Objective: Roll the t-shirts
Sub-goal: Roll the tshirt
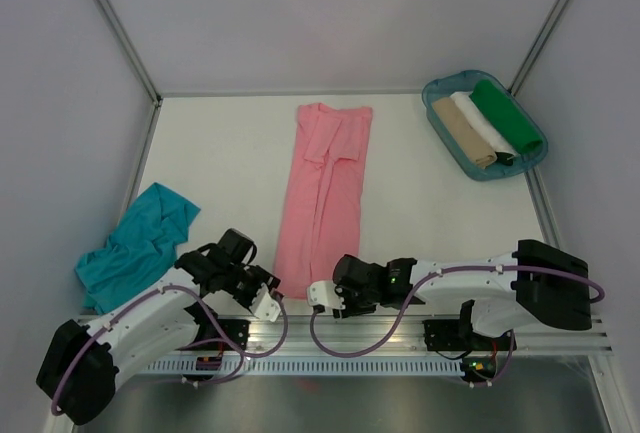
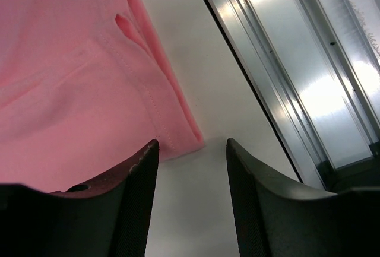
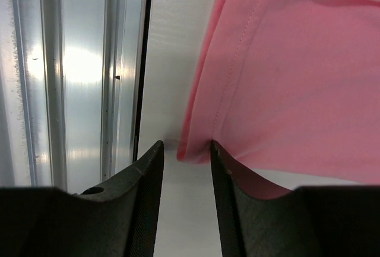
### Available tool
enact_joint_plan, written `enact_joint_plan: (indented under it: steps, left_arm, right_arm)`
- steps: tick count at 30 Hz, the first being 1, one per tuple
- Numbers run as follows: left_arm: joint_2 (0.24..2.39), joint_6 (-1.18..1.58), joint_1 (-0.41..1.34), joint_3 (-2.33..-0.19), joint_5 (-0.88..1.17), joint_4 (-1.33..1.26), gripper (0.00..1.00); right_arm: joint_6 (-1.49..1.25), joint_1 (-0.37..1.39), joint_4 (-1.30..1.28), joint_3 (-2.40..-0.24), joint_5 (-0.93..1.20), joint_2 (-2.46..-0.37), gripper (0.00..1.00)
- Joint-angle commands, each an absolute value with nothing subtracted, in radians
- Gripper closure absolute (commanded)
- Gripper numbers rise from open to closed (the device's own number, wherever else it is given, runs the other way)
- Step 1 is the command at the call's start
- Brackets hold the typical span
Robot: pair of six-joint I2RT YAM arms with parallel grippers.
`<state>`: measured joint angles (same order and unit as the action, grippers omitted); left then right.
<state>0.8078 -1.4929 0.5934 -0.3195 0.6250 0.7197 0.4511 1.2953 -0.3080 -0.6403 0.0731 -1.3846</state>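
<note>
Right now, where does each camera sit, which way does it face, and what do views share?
Top external: above and behind, looking down on the table; left arm, right arm, pink t-shirt, teal t-shirt, tray.
Left wrist: on that arm, looks past the left gripper at the pink t-shirt's near corner and metal rail.
Right wrist: likewise, past the right gripper, at its other near corner, same rail.
Shared: all three see the pink t-shirt.
</note>
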Motion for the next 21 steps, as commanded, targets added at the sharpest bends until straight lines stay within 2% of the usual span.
enact_joint_plan:
  steps: [1, 6, 7, 8, 11, 12, 14, 21]
  left_arm:
    - [0.9, -1.523, 0.598, -0.363, 0.606, 0.677, 0.46]
    - [0.997, -1.502, 0.6, -0.406, 0.589, 0.649, 0.5]
    - [1.02, -1.49, 0.6, -0.417, 0.592, 0.646, 0.51]
    - [1.029, -1.488, 0.598, -0.42, 0.589, 0.647, 0.53]
    - [1.034, -1.474, 0.6, -0.417, 0.583, 0.647, 0.72]
    - [1.028, -1.462, 0.598, -0.417, 0.584, 0.649, 0.86]
    - [1.002, -1.428, 0.598, -0.428, 0.583, 0.656, 0.97]
    - [1.029, -1.257, 0.598, -0.541, 0.621, 0.721, 0.98]
  right_arm:
    - [0.48, 1.299, -0.304, -0.669, 0.078, -1.399, 0.58]
    - [0.474, 1.267, -0.342, -0.684, 0.107, -1.397, 0.64]
    - [0.472, 1.258, -0.347, -0.686, 0.12, -1.399, 0.67]
    - [0.471, 1.235, -0.35, -0.692, 0.126, -1.399, 0.75]
    - [0.474, 1.213, -0.354, -0.709, 0.158, -1.404, 0.9]
    - [0.477, 1.21, -0.363, -0.715, 0.17, -1.405, 0.92]
    - [0.48, 1.198, -0.379, -0.733, 0.193, -1.402, 0.99]
    - [0.489, 1.099, -0.449, -0.787, 0.36, -1.376, 0.99]
